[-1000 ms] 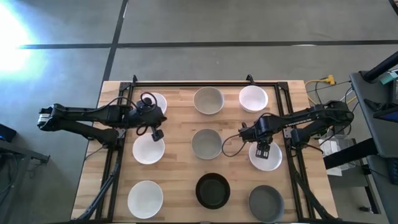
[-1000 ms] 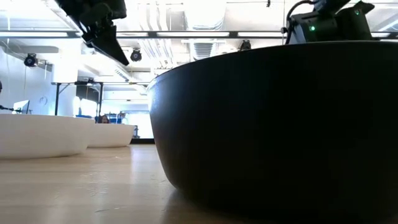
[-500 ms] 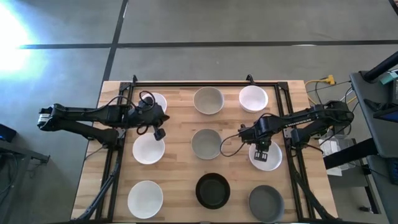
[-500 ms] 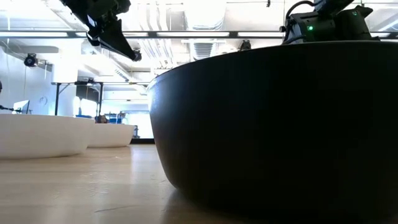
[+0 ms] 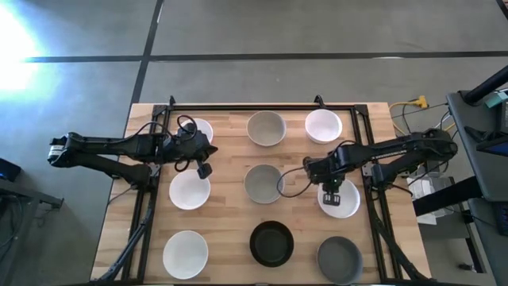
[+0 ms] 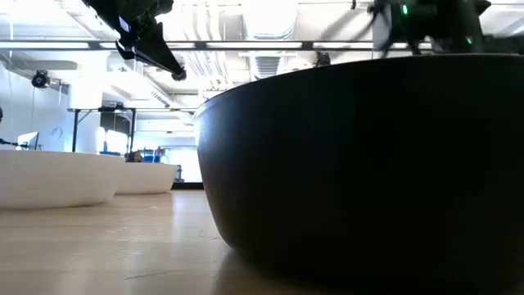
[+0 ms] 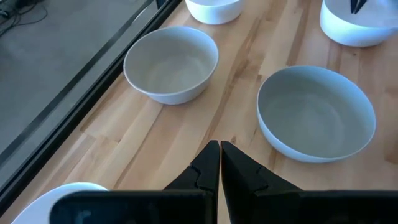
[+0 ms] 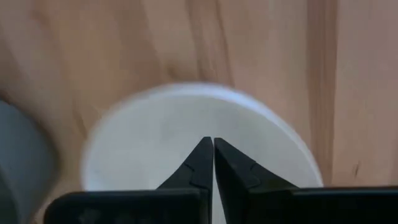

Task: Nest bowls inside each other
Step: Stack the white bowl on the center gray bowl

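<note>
Running this one remotely, here's how I read it; the pale wooden bench (image 5: 230,159) carries nine small round bowls in a three-by-three grid, none nested yet as far as I can see; the right gripper (image 5: 333,191) hangs over the plain white round bowl (image 5: 343,203) at the middle of the bench's right edge, and in its wrist view the two dark fingers (image 8: 200,163) are pressed together with nothing between them, tips pointing into the bowl's hollow and not straddling the wall; so I'd say the pick-up isn't made, and pinched tips over the middle of a bowl won't grab anything; what I'd do is spread the fingers, slide toward the nearest bit of rim, drop one finger inside and one outside, then clamp on the wall and lift straight up so the bowl doesn't tip or skate on the wood; smooth glazed-looking sides probably slip, so go deep enough to get real contact; the beige-grey round bowl (image 5: 263,183) at the bench's centre is the near neighbour and looks like the easy target; the cable loop between them could snag, so carry high; lower until it seats before letting go; the left gripper (image 5: 203,170) waits over the left side of the bench, between the white bowl in the corner (image 5: 202,129) and the white bowl at the middle of the left edge (image 5: 189,192), fingers together and empty.
</note>
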You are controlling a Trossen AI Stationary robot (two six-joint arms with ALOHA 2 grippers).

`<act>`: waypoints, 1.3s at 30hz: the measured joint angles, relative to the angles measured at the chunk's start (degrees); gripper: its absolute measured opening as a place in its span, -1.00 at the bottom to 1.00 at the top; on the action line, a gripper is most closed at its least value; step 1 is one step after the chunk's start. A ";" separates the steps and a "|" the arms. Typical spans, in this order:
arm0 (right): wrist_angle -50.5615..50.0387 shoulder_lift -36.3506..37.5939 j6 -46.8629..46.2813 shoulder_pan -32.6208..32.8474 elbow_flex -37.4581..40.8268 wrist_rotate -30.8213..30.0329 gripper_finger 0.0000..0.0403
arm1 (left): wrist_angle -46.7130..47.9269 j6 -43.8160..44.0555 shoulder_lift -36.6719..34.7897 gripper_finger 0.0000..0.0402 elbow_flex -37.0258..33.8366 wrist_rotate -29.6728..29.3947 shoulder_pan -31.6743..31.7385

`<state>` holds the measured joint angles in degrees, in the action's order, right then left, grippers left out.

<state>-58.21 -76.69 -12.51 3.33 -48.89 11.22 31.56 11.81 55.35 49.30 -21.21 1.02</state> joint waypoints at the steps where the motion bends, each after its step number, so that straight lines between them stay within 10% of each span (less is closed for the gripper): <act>1: 1.07 0.81 0.66 0.00 -0.62 0.00 -0.96 | 0.01 0.00 0.00 -1.00 0.00 0.00 0.00; 12: 3.06 4.92 9.03 -0.02 -3.32 -10.05 -0.91 | 0.12 0.00 0.00 -1.00 0.00 0.00 0.00; 26: 2.44 3.41 20.02 0.00 2.32 -11.49 -0.34 | 0.34 0.00 0.00 -1.00 0.00 0.00 0.00; 39: 3.96 3.35 21.35 0.00 3.92 -11.40 -0.41 | 0.32 -0.17 0.00 -1.00 0.00 0.00 0.00</act>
<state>-54.25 -73.34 8.84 3.33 -44.97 -0.18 31.88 11.64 55.35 49.30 -21.21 1.02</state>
